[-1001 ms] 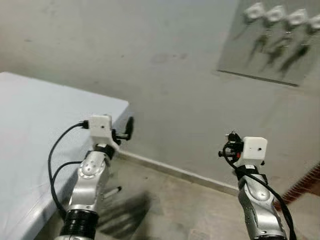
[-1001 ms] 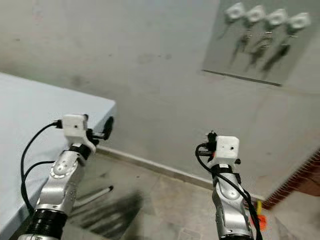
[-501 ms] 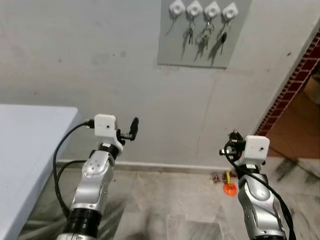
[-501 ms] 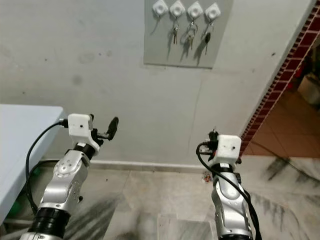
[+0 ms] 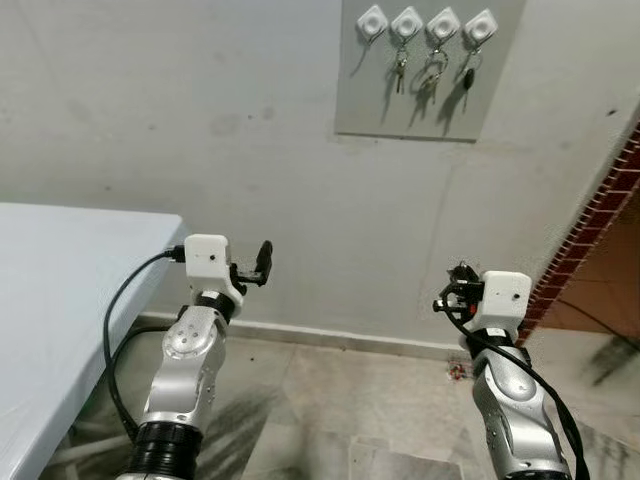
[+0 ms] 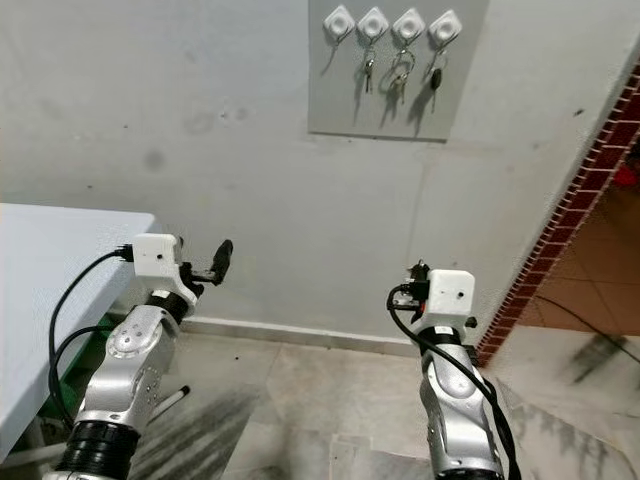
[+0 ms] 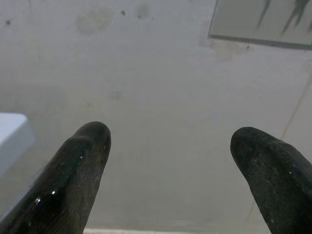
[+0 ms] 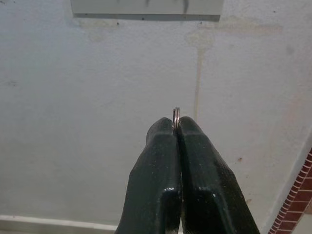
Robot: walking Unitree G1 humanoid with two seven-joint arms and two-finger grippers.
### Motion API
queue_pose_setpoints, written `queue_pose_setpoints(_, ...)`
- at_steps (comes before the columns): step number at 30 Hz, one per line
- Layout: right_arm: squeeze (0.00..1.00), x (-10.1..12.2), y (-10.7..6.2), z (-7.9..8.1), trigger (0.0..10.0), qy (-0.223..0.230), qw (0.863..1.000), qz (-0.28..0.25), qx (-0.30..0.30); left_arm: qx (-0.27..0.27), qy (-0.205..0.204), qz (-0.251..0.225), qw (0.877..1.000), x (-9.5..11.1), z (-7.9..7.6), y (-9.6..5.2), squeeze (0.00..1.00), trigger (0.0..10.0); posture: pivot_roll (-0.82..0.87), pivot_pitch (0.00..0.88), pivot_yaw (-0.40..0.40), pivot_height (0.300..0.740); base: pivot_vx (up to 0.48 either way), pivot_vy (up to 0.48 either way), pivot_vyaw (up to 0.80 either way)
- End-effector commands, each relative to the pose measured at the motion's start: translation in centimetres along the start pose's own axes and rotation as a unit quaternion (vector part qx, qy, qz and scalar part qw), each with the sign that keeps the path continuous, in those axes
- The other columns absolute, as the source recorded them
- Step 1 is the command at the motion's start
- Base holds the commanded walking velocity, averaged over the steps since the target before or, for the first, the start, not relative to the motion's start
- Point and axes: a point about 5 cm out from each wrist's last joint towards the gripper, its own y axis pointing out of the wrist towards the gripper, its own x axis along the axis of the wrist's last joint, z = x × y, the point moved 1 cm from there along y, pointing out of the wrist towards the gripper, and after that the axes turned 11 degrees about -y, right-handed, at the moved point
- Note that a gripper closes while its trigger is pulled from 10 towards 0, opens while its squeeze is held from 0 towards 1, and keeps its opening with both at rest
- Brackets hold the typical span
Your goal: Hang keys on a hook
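Grey panel [image 5: 430,70] on the plaster wall [image 5: 200,120] carries four white hooks [image 5: 427,22] in a row; the three rightmost hold keys, the leftmost hook [image 5: 372,19] is bare. Right gripper [image 8: 176,127] raised in front of the wall well below the panel, fingers pressed together, pinching a metal key ring [image 8: 176,117] whose edge pokes above the tips. Left gripper [image 7: 170,141] raised too, fingers spread, holding nothing. White bench [image 5: 60,290] stands at the robot's left.

You're in a home's entry area: a grey key board [image 5: 428,68] on the plaster wall, marble floor [image 5: 330,400] below it, brick-trimmed doorway [image 5: 590,225] beside.
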Motion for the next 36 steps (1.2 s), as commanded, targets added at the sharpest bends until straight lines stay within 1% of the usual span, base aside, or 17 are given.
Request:
queue_pose_setpoints(1, 0.0, 0.67, 0.24, 0.1, 10.0, 0.001, 1.0, -0.01, 0.001, -0.002, 0.002, -0.004, 1.0, 0.55, -0.05, 0.21, 0.0, 10.0, -0.05, 0.013, 0.004, 0.74, 0.0, 0.0, 0.0)
queue_pose_setpoints(6, 0.0, 0.75, 0.26, 0.26, 10.0, 0.004, 1.0, -0.011, 0.004, 0.0, -0.001, -0.002, 1.0, 0.54, -0.03, 0.22, 0.0, 10.0, -0.05, 0.008, 0.002, 0.74, 0.0, 0.0, 0.0)
queue_pose_setpoints(8, 0.0, 0.8, 0.25, 0.32, 10.0, -0.002, 1.0, -0.013, 0.006, 0.0, -0.003, -0.002, 1.0, 0.56, -0.03, 0.2, 0.0, 10.0, -0.04, 0.007, 0.001, 0.74, 0.0, 0.0, 0.0)
queue_pose_setpoints(11, 0.0, 0.69, 0.23, 0.37, 10.0, 0.008, 1.0, -0.01, 0.006, -0.001, -0.005, -0.002, 1.0, 0.56, -0.05, 0.16, 0.0, 10.0, -0.04, 0.007, 0.0, 0.74, 0.0, 0.0, 0.0)
queue_pose_setpoints(16, 0.0, 0.74, 0.22, 0.43, 10.0, 0.0, 1.0, -0.012, 0.01, -0.001, -0.006, -0.002, 1.0, 0.56, 0.02, 0.14, 0.0, 10.0, -0.04, 0.006, -0.001, 0.74, 0.0, 0.0, 0.0)
queue_pose_setpoints(25, 0.0, 0.74, 0.12, 0.55, 10.0, 0.002, 1.0, -0.012, 0.013, -0.008, -0.005, -0.003, 1.0, 0.64, -0.09, 0.13, 0.0, 10.0, -0.05, 0.002, 0.0, 0.74, 0.0, 0.0, 0.0)
queue_pose_setpoints(36, 0.0, 0.67, 0.01, 0.62, 10.0, 0.003, 1.0, -0.012, 0.014, -0.01, -0.004, -0.005, 1.0, 0.89, 0.08, 0.18, 0.0, 10.0, -0.05, 0.0, -0.001, 0.74, 0.277, 0.0, 0.0)
